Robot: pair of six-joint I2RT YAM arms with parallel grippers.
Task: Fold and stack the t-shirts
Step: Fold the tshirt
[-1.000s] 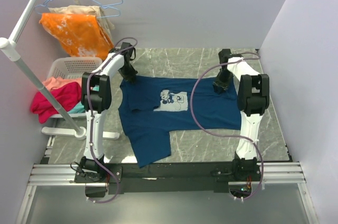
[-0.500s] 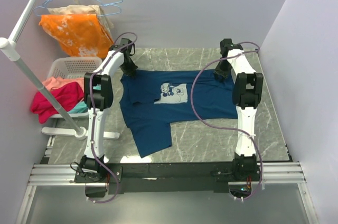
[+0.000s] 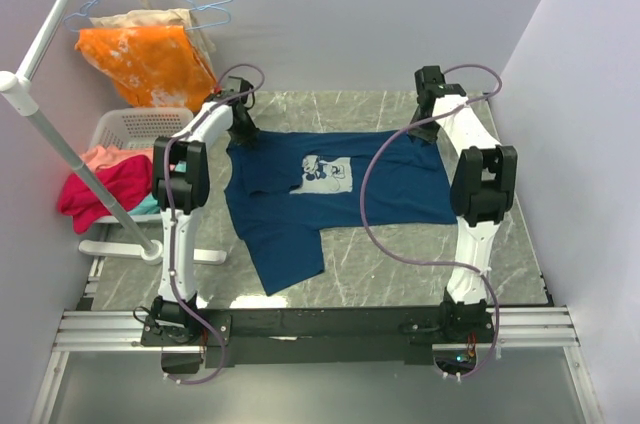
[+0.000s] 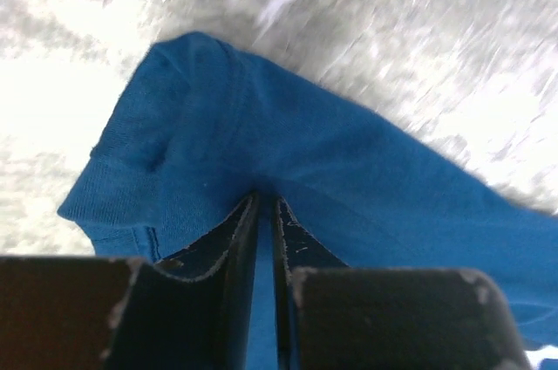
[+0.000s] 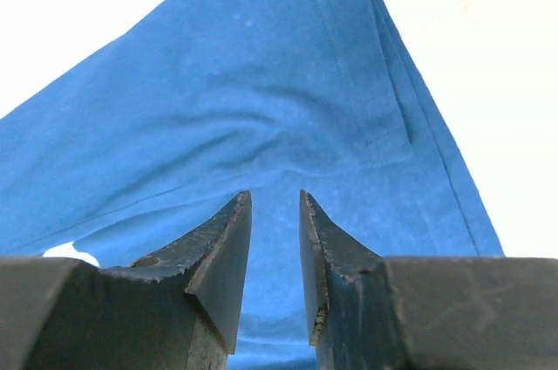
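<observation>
Left end effector (image 4: pixel 266 202) just opening at t-shirt (image 3: pixel 280 234) edge, no cloth pinched between fingers. Right end effector (image 5: pixel 275 197) empty and partly open above the same shirt. Shirt lies flat on desk (image 3: pixel 420 269), spanning between both end effectors.

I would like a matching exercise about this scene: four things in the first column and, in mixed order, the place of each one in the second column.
Column one:
1. navy t-shirt
2. orange garment
3. white basket
4. red cloth

Column two:
A. hanging high at the far left
B. spread on the marble table
C. lying over the basket's near edge
D. at the left, below the orange garment

Pairs: 1-B, 2-A, 3-D, 4-C
</observation>
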